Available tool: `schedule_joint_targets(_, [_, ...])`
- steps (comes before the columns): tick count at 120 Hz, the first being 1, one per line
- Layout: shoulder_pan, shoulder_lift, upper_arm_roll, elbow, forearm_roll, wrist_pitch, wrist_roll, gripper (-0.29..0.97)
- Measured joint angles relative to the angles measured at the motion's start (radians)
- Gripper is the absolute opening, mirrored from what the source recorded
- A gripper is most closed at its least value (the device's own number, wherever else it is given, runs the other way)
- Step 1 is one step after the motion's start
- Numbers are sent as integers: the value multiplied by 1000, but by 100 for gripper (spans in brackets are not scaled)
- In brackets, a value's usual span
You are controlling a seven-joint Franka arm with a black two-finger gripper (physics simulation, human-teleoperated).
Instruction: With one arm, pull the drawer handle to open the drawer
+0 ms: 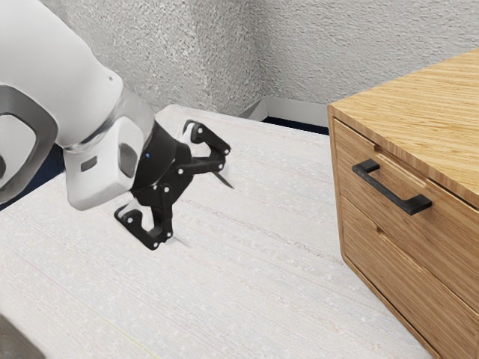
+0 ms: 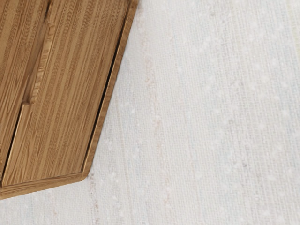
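bright, even light from above; the light wooden cabinet (image 1: 419, 97) is paler on top than in front; the white woven tabletop (image 1: 284, 247) looks washed

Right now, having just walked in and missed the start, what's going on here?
A single robot arm is set to open a drawer but has not reached it. Its black gripper hovers open and empty over the pale table. It is well apart from the wooden cabinet on the exterior view's right. The black handle on the upper drawer is untouched, and that drawer looks shut.
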Motion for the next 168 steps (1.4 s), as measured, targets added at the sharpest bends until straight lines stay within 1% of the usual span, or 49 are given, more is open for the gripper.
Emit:
schedule_joint_targets(12, [-9,20,-21,3,-32,58,86,68])
schedule_joint_targets(28, [-13,114,-28,55,-56,140,180,68])
schedule_joint_targets(49, [-17,196,-31,125,-92,202,276,67])
schedule_joint_targets(55, [-18,207,-31,128,-100,212,299,64])
schedule_joint_targets(73, [-26,228,-46,131,-135,242,354,49])
schedule_joint_targets(90, [-30,253,-83,162,-152,259,386,41])
schedule_joint_targets(104, [-24,291,-89,201,-158,266,402,38])
schedule_joint_targets(117, [-20,328,-89,236,-160,269,413,37])
schedule_joint_targets(138, [-18,375,-87,243,-161,273,424,35])
schedule_joint_targets(168, [-17,385,-85,267,-166,279,433,34])
